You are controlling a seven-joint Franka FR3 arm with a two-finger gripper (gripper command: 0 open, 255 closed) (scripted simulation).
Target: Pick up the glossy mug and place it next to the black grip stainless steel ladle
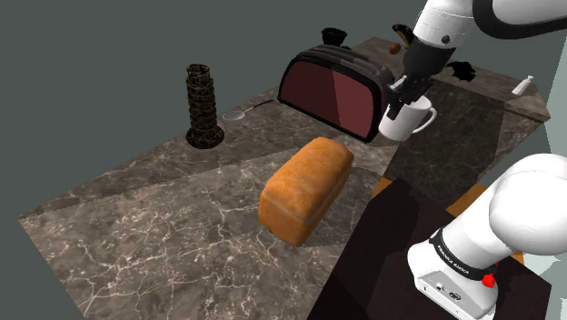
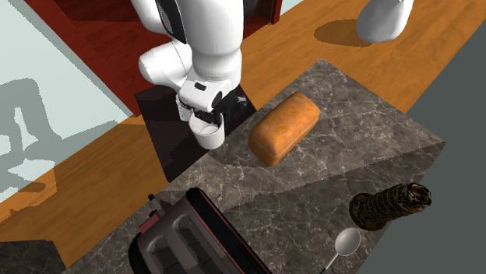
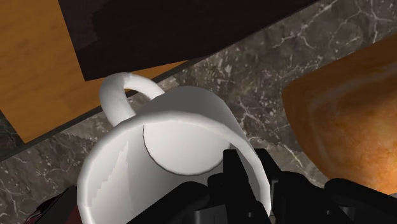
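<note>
While my gripper (image 1: pixel 401 94) pinches the white mug (image 1: pixel 411 122) by its rim wall, I judge it light, rigid, slick, chippable

Marbled counter (image 1: pixel 164 236): loaf (image 1: pixel 304 189), toaster (image 1: pixel 332 91), ladle (image 1: pixel 234 115), tower (image 1: pixel 203 106)

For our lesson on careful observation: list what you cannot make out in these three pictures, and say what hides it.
Ladle: handle cut off by the second exterior view's bottom edge.
Toaster: part cut off by the same edge.
Gripper: fingertips hidden by the mug, shoulder view.
Dark item beside the arm: shoulder view, too small to name.
</note>
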